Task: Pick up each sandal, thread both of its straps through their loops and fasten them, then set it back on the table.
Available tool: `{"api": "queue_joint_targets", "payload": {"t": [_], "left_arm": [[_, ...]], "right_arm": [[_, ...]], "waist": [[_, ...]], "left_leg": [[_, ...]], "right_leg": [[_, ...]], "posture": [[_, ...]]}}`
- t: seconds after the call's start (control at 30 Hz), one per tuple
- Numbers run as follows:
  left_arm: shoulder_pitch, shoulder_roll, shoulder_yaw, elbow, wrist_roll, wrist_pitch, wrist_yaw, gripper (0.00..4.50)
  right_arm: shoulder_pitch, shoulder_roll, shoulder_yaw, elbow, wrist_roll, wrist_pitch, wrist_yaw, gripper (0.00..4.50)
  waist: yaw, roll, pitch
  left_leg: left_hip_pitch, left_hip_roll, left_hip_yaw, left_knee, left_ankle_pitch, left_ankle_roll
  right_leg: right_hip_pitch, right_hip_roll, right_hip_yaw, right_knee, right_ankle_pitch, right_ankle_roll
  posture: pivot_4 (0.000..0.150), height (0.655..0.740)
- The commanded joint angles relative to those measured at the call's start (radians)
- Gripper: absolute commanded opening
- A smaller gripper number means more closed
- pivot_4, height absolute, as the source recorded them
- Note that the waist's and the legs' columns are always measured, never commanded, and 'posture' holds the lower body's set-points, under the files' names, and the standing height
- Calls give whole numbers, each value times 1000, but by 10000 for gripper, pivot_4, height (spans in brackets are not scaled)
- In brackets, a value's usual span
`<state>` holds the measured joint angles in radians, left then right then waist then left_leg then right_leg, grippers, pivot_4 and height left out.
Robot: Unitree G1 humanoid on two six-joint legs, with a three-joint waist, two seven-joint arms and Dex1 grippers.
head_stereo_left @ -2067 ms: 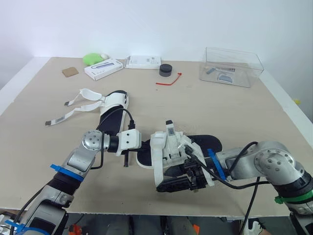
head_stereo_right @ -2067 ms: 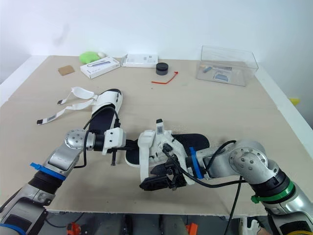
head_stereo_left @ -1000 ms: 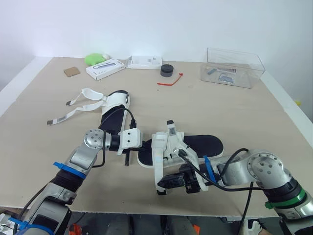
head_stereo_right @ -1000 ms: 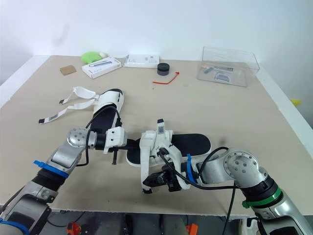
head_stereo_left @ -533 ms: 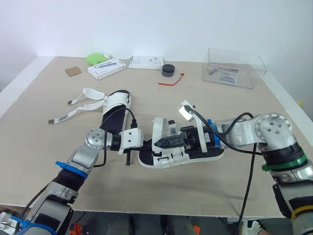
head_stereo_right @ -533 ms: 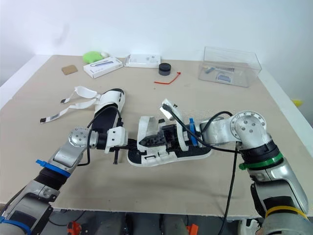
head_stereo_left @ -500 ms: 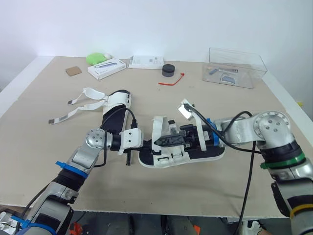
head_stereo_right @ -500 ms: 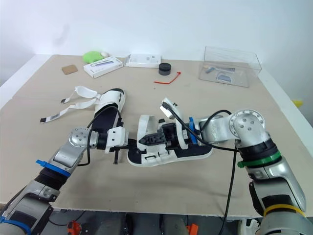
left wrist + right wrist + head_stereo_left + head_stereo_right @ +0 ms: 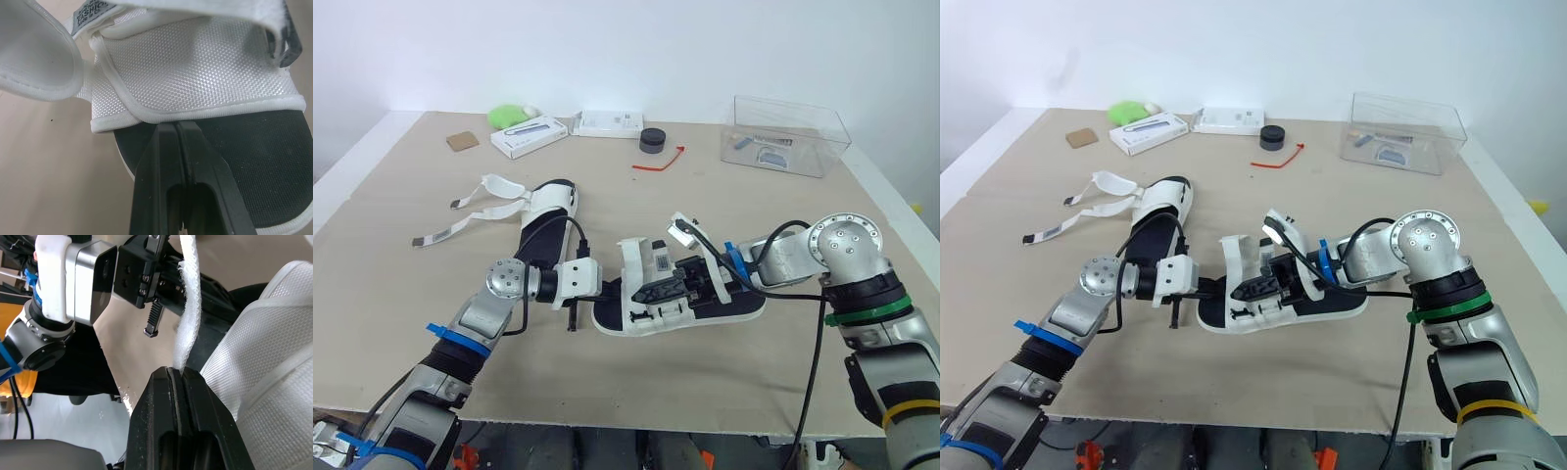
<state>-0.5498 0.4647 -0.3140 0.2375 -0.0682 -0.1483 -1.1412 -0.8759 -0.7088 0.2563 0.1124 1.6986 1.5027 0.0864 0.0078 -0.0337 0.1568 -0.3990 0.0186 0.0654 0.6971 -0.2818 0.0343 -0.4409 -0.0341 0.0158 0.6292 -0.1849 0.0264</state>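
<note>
My right gripper (image 9: 175,370) is pinched tight on the edge of a white strap (image 9: 188,308), which rises from between the two black fingers. That strap belongs to the near sandal (image 9: 734,305), a black footbed with white uppers lying flat on the table (image 9: 705,411); the gripper sits over its forefoot, with the arm reaching in across its heel end.

My left gripper (image 9: 176,125) has its fingers pressed together, tips touching the toe edge of the near sandal just under the white upper. I cannot tell whether anything is caught between them.

The second sandal (image 9: 546,211) lies beyond the near sandal's toe and to its left, apart from it, its two loose straps (image 9: 460,220) spread out on the table away from the near sandal.

Well beyond the near sandal are a red tie (image 9: 658,160) and a black puck (image 9: 653,142), a clear box (image 9: 788,135) off to the right of those, and a white box (image 9: 529,136) to their left.
</note>
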Motion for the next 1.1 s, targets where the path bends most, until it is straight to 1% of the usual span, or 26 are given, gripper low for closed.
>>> {"api": "queue_joint_targets", "payload": {"t": [0.03, 0.2, 0.33, 0.47, 0.9, 1.1], "left_arm": [[22, 7, -20, 5, 38, 21, 14, 0], [22, 15, -17, 3, 39, 24, 16, 0], [24, 24, -16, 3, 44, 20, 17, 0], [23, 28, -15, 3, 42, 20, 17, 0], [3, 24, -27, 27, 48, 5, 16, 0], [0, 24, -32, 31, 49, 2, 16, 0]], "right_arm": [[0, 6, -21, 40, 15, 32, -2, 627], [-29, 27, -41, 126, 41, 48, -21, 627], [-23, 35, -49, 142, 40, 57, -36, 627], [-20, 39, -54, 158, 69, 53, -56, 627], [2, -2, -29, 143, 214, -1, -153, 627], [35, -16, -9, 129, 253, -32, -203, 627]], "waist": [[0, 0, 0], [0, 0, 0], [0, 0, 0], [-1, 0, 0], [-1, 0, 0], [-1, 0, 0]], "left_leg": [[0, 0, 0, 0, 0, 0], [0, 0, 0, 0, 0, 0], [0, 0, 0, 0, 0, 0], [0, 0, 0, 0, 0, 0], [0, 0, 0, 0, 0, 0], [0, 0, 0, 0, 0, 0]], "right_leg": [[0, 0, 0, 0, 0, 0], [0, 0, 0, 0, 0, 0], [0, 1, 0, 0, 0, 0], [0, 1, 0, 0, 0, 0], [0, 2, 0, 0, 0, 0], [0, 3, 1, 0, 0, 1]], "posture": [[1500, 7400], [1500, 7400], [1500, 7400], [1500, 7400], [1500, 7400], [1500, 7400]]}}
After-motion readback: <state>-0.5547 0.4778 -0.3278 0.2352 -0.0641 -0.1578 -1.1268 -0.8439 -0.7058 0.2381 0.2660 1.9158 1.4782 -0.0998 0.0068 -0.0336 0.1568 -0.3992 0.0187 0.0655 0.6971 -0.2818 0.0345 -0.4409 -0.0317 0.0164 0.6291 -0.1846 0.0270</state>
